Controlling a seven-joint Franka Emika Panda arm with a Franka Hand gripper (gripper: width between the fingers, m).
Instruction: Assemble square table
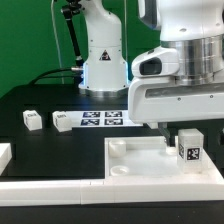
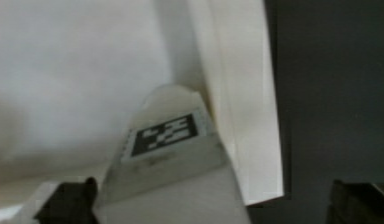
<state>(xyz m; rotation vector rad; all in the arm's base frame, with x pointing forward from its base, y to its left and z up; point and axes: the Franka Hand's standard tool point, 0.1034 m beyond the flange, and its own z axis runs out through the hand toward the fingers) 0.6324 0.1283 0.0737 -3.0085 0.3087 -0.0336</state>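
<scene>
The square table slab [image 1: 140,160] lies white and flat at the front, raised rim up. One white tagged leg [image 1: 190,149] stands upright on it near the exterior view's right. My gripper [image 1: 186,129] hangs just above that leg, open. In the wrist view the leg [image 2: 166,140] sits between my two dark fingertips [image 2: 68,201], nearer one of them, with a clear gap to the other; the gripper [image 2: 215,203] holds nothing. The slab's rim [image 2: 233,80] runs beside the leg. Two more tagged legs [image 1: 33,119] [image 1: 61,122] lie on the black table at the left.
The marker board [image 1: 100,119] lies flat behind the slab, in front of the robot base [image 1: 102,60]. A long white border rail [image 1: 50,186] runs along the front edge, with a short piece [image 1: 3,155] at the far left.
</scene>
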